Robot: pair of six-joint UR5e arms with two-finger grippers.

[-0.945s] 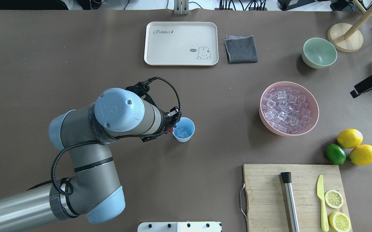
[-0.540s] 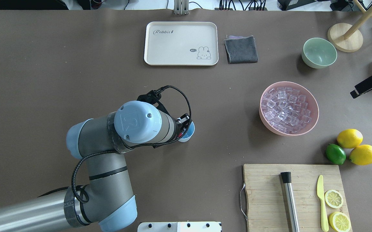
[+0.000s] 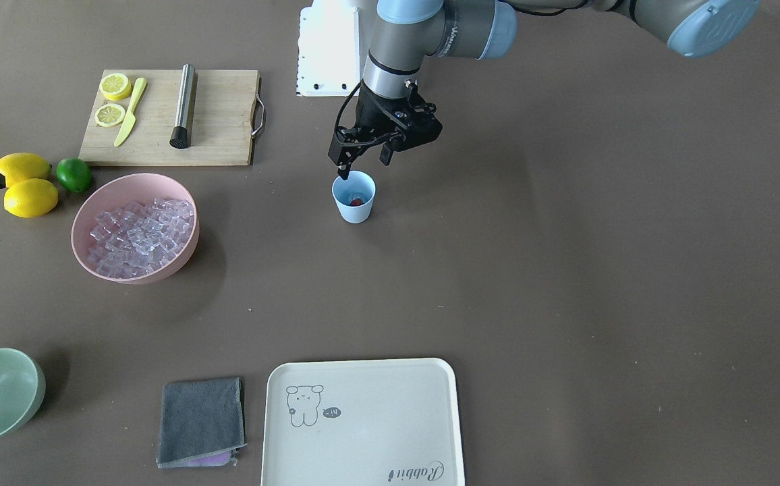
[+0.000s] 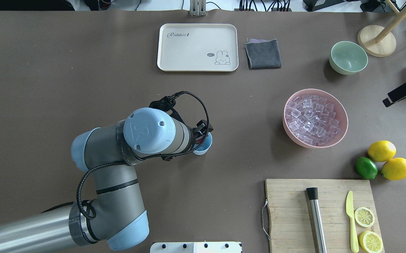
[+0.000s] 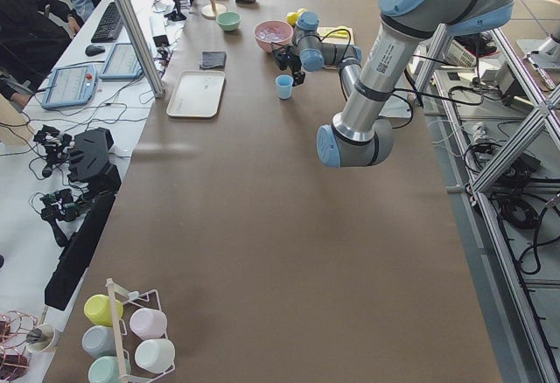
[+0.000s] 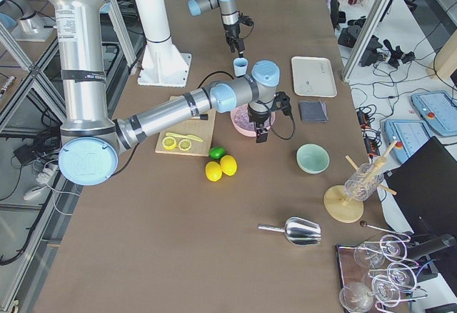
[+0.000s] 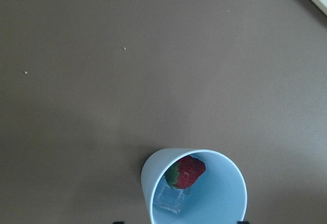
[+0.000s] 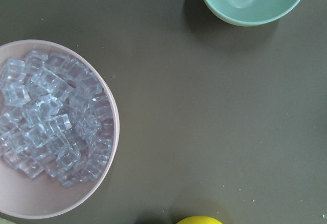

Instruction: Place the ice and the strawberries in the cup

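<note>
The pale-blue cup (image 3: 354, 206) stands mid-table, mostly hidden under my left wrist in the overhead view (image 4: 205, 148). In the left wrist view, a red strawberry (image 7: 187, 172) rests on an ice cube (image 7: 171, 200) inside the cup (image 7: 225, 196). My left gripper (image 3: 364, 166) hangs open just above the cup's rim, with nothing between its fingers. More ice (image 4: 312, 119) fills the pink bowl (image 4: 345, 123) to the right. Only a black part of my right gripper (image 4: 401, 93) shows, at the right edge beyond that bowl, and I cannot tell whether it is open or shut.
A pale-green bowl (image 4: 348, 57), grey cloth (image 4: 263, 53) and cream tray (image 4: 197, 47) lie along the far side. Two lemons (image 4: 382, 150) and a lime (image 4: 366, 168) sit above a cutting board (image 4: 287, 214) with a muddler, knife and lemon halves.
My left arm moved slightly right over the cup, and its gripper opened. The cup held only ice before; now the strawberry lies in it.
</note>
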